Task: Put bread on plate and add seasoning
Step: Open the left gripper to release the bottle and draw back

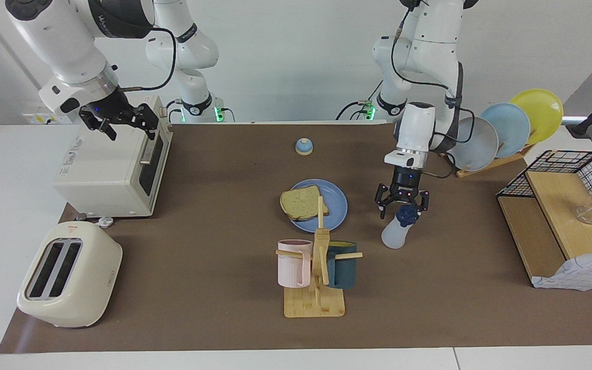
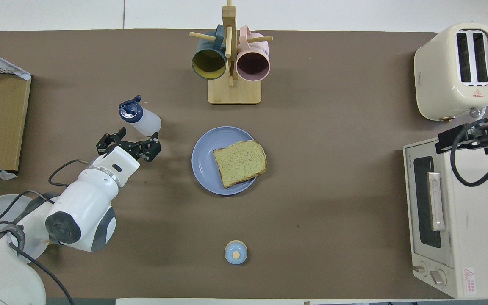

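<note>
The bread (image 1: 301, 203) (image 2: 239, 162) lies on the blue plate (image 1: 336, 205) (image 2: 203, 161) in the middle of the table. The seasoning (image 1: 394, 234) (image 2: 140, 118) stands free on the mat beside the plate, toward the left arm's end, its navy cap up. My left gripper (image 1: 402, 206) (image 2: 127, 143) hangs open just beside the bottle, touching nothing. My right gripper (image 1: 120, 125) waits open over the toaster oven (image 1: 111, 169) (image 2: 447, 220), holding nothing.
A blue-domed bell (image 1: 303, 147) (image 2: 235, 252) sits nearer to the robots than the plate. A wooden mug rack (image 1: 315, 303) (image 2: 234, 91) stands farther out. A toaster (image 1: 70, 275), upright plates (image 1: 504, 131) and a wire basket (image 1: 558, 216) line the table's ends.
</note>
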You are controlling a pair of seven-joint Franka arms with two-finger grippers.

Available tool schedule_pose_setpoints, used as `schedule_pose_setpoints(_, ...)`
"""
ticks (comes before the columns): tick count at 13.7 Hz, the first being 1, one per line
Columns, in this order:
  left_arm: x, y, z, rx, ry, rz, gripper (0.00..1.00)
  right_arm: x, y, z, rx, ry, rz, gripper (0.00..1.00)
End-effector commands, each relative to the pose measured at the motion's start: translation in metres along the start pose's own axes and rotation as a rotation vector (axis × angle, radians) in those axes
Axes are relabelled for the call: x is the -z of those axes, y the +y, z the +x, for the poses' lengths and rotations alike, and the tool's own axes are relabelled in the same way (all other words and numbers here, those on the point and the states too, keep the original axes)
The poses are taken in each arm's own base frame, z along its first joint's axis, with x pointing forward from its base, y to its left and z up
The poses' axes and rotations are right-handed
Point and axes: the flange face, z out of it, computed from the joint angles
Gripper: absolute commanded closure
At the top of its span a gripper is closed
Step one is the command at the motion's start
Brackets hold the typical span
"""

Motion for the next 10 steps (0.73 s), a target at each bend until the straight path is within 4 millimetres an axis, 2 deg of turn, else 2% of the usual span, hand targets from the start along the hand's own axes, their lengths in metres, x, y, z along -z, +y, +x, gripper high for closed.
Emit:
schedule_pose_setpoints(1,0.031,0.002,-0.006,-0.009,0.022,-0.013,0.00,0.003,0.003,-0.001,0.011,-0.001,0.004,0.00)
schedule_pose_setpoints(6,0.062,0.019,-0.023,-0.022,0.014,-0.048,0.00,0.002,0.002,-0.001,0.014,-0.003,0.005,0.00)
schedule_pose_setpoints(8,0.069,0.038,-0.020,-0.051,-0.053,-0.063,0.00,0.002,0.002,-0.001,0.013,-0.003,0.005,0.00)
schedule_pose_setpoints(10,0.086,0.054,-0.012,-0.071,-0.109,-0.072,0.00,0.002,0.002,-0.001,0.013,-0.003,0.005,0.00)
